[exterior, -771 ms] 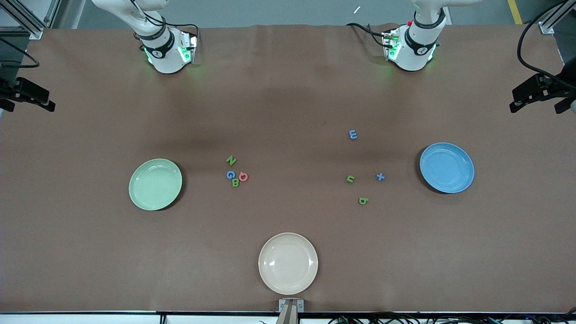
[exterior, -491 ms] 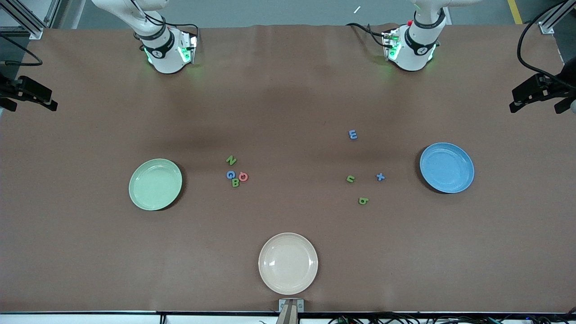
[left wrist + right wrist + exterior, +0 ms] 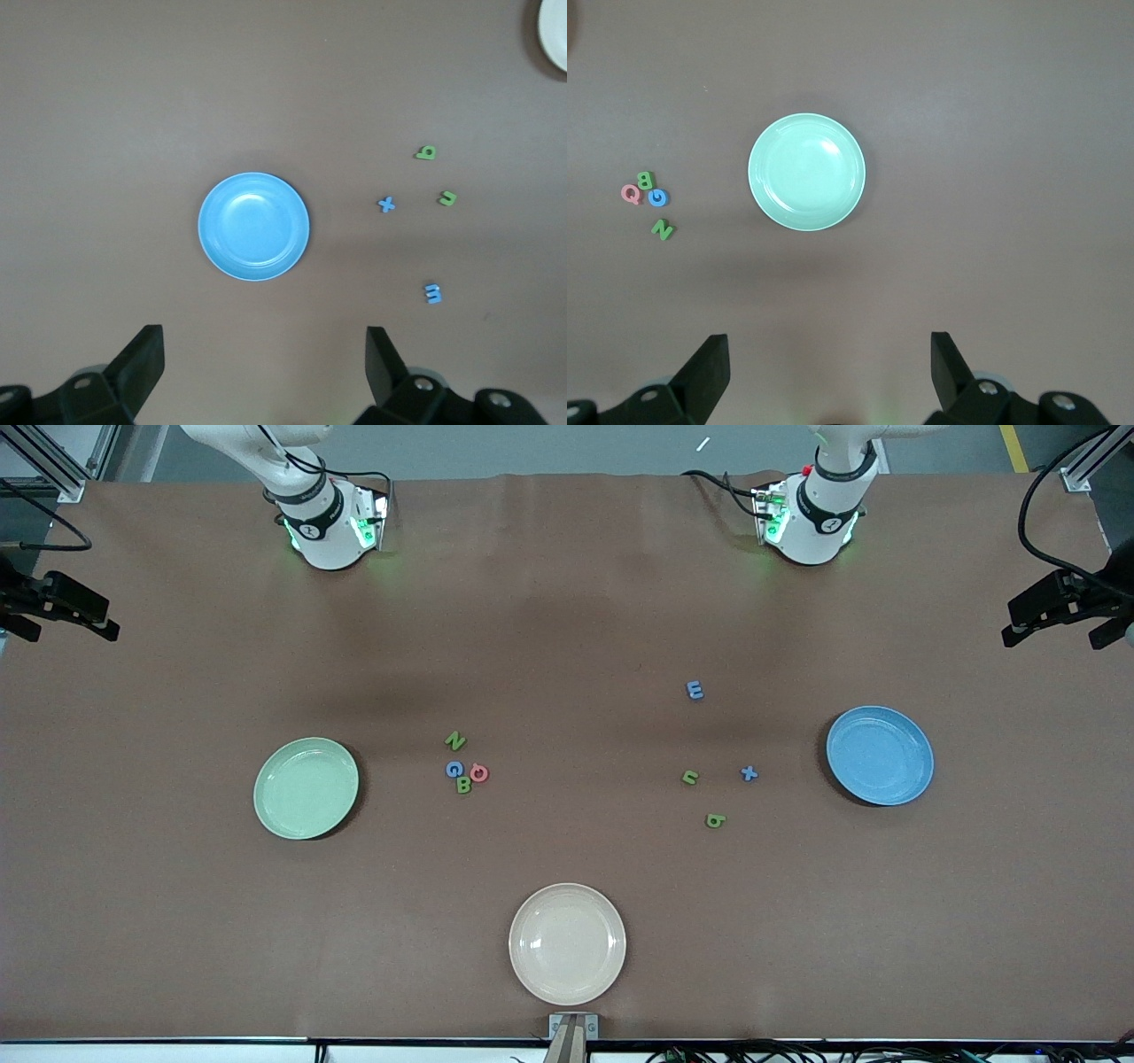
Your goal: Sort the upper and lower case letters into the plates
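Left gripper (image 3: 261, 376) high over tabletop (image 3: 567, 620) beside sky blue plate (image 3: 880, 755), fingers (image 3: 142, 359) spread wide, holding nothing. Right gripper (image 3: 828, 376) high beside pale green plate (image 3: 306, 787), fingers (image 3: 709, 363) released wide, empty. Both plates flat, round, no long axis. Capitals N (image 3: 454, 740), G (image 3: 454, 769), Q (image 3: 479, 773), B (image 3: 463, 785) clustered near green plate; lowercase m (image 3: 695, 690), u (image 3: 690, 778), x (image 3: 749, 773), b (image 3: 716, 820) scattered near blue plate. Cream plate (image 3: 567, 943) nearest front camera.

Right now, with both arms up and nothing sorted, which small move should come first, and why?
Probably lower the right hand, open above the green plate, toward the capital N. It lies slightly apart from the touching G, Q and B cluster, so it looks easiest to pinch. Both plates are empty; the left hand waits open.
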